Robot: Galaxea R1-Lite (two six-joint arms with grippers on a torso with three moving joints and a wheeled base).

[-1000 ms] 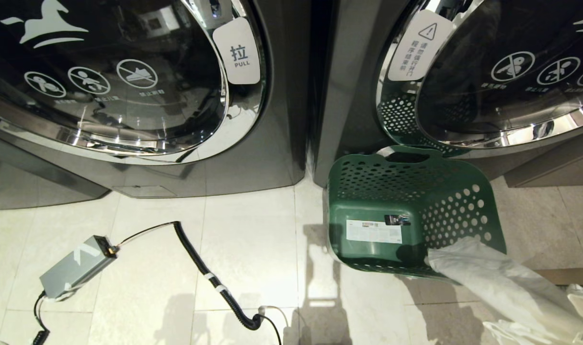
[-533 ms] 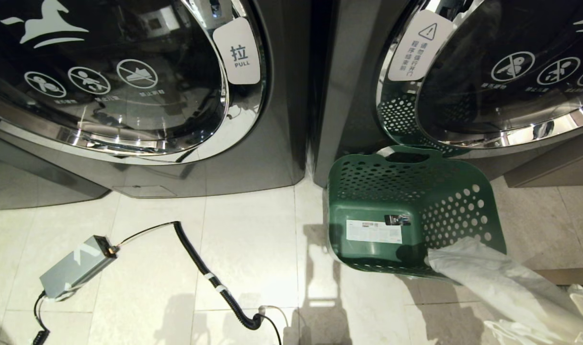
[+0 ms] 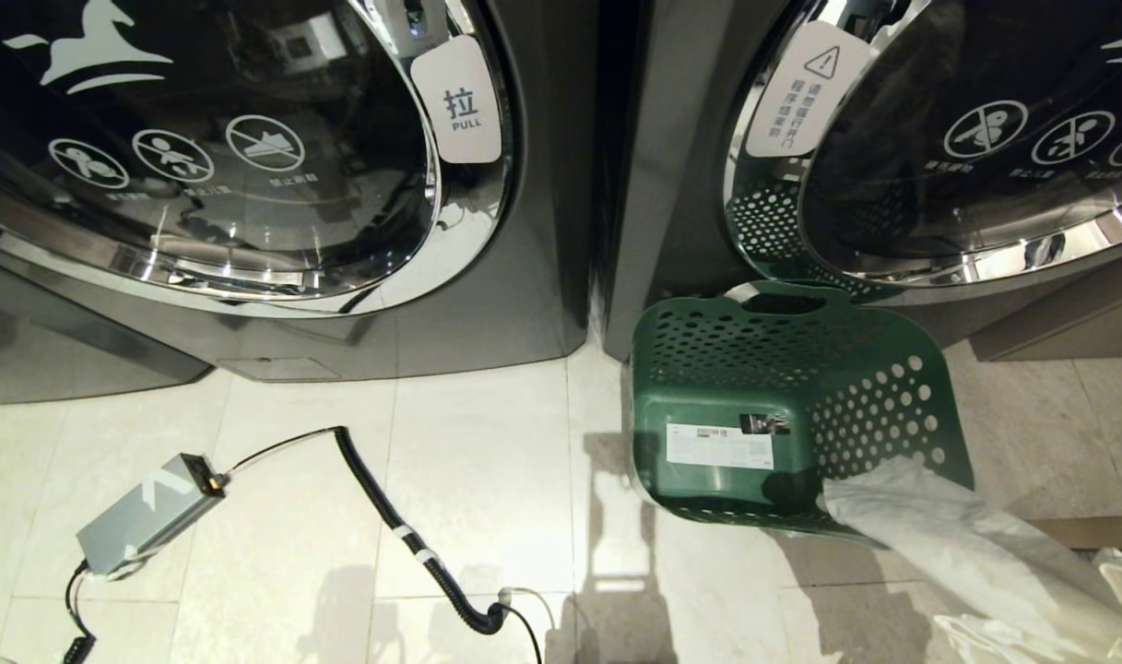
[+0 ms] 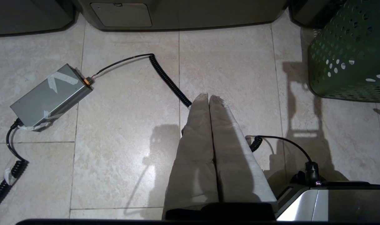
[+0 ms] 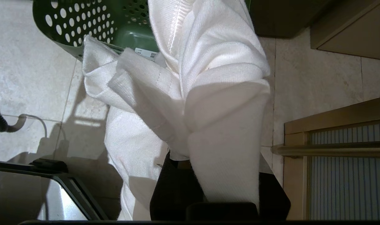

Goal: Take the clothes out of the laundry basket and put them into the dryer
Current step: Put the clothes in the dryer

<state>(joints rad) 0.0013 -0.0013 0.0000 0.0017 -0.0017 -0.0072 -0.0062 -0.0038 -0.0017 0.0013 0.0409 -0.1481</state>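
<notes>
Seemingly, the basket stage is nearly done: a white knitted garment (image 5: 183, 93) is held in the closed jaws of the right gripper (image 5: 208, 175), trailing over the near rim of the green laundry basket (image 3: 708, 387), which otherwise looks emptied and is stood on the tiled floor (image 3: 478, 480) against the right-hand dryer (image 3: 671, 184). Both dryer doors are shut, so loading remains. The left gripper (image 4: 209, 100) is parked, jaws pressed together, empty.

Green laundry basket (image 3: 791, 406) at centre right before the right dryer (image 3: 938, 148); white garment (image 3: 957, 544), possibly a sleeve, trails from it toward lower right.
</notes>
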